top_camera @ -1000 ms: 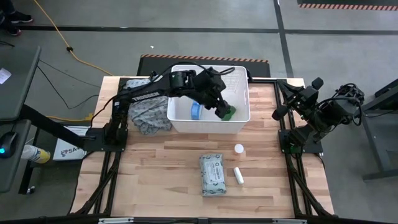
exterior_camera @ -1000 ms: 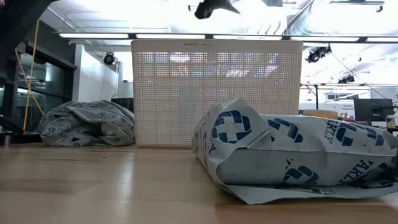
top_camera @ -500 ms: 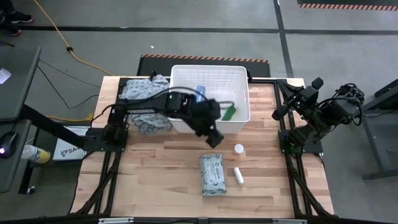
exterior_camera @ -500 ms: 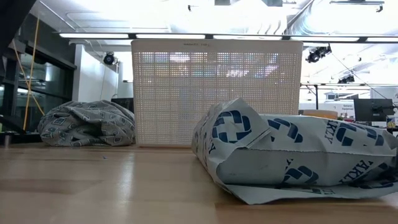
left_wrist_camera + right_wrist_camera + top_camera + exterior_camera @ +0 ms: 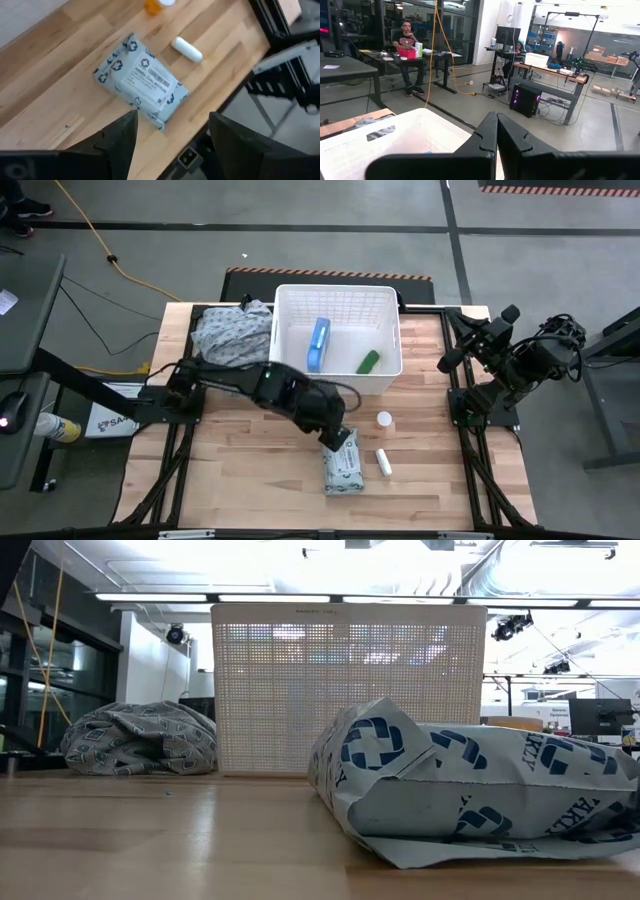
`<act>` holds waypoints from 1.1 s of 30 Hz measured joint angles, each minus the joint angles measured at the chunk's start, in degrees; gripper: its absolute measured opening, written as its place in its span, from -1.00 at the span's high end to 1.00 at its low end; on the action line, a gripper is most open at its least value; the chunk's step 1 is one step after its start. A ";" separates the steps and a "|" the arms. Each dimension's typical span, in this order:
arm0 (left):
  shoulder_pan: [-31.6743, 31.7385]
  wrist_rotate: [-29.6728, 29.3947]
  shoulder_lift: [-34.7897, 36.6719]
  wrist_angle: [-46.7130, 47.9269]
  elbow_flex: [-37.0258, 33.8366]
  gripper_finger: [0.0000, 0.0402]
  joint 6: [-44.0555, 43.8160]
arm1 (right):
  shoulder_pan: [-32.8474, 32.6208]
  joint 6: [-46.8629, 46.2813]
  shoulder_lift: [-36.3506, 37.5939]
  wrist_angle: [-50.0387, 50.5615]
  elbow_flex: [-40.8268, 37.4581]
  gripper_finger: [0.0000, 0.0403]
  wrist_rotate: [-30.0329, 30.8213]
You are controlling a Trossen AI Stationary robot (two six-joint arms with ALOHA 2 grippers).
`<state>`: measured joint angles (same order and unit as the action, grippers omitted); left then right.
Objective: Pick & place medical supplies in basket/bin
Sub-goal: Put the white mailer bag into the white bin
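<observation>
**Operator:** Which step is in hand?

**Technician:** Approach to the next item. The left hand point(image 5: 337, 436) hovers over the grey-white soft pack with blue printed logos point(image 5: 343, 460), fingers spread and empty. The pack lies flat on the wooden desk point(image 5: 250, 460), near the front edge. Just beside it lie the small white tube point(image 5: 383, 462) and the white-capped orange vial point(image 5: 384, 419).

**Operator:** What does the next move call for?

**Technician:** Probably a descent with the fingers straddling the pack's narrow width, then closure. The pack is soft and may buckle.

**Operator:** What differs from the earlier frame?

**Technician:** One second ago the left hand was at the large white gridded plastic basket point(image 5: 338, 297), beside the green bar point(image 5: 368, 362). That bar and the blue-white flat packet point(image 5: 318, 345) now lie inside. The right hand point(image 5: 496, 131), pressed together, is parked at the desk's right side.
</observation>
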<state>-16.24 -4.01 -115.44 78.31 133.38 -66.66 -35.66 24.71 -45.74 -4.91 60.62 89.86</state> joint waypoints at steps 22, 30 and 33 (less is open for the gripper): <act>-3.62 0.93 -0.09 -16.33 -24.17 -0.37 -15.25 | 0.00 -0.24 0.00 0.00 0.00 1.00 0.00; -3.62 1.69 -0.07 -23.45 -32.72 -0.37 -17.80 | 0.00 -0.24 0.00 0.00 0.00 1.00 0.00; -3.59 1.31 -0.07 -26.32 -34.95 -0.37 -17.88 | 0.00 -0.24 -0.01 0.00 0.00 1.00 0.00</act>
<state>-19.84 -2.70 -115.50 51.99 98.43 -84.54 -35.66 24.47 -45.74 -4.91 60.62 89.86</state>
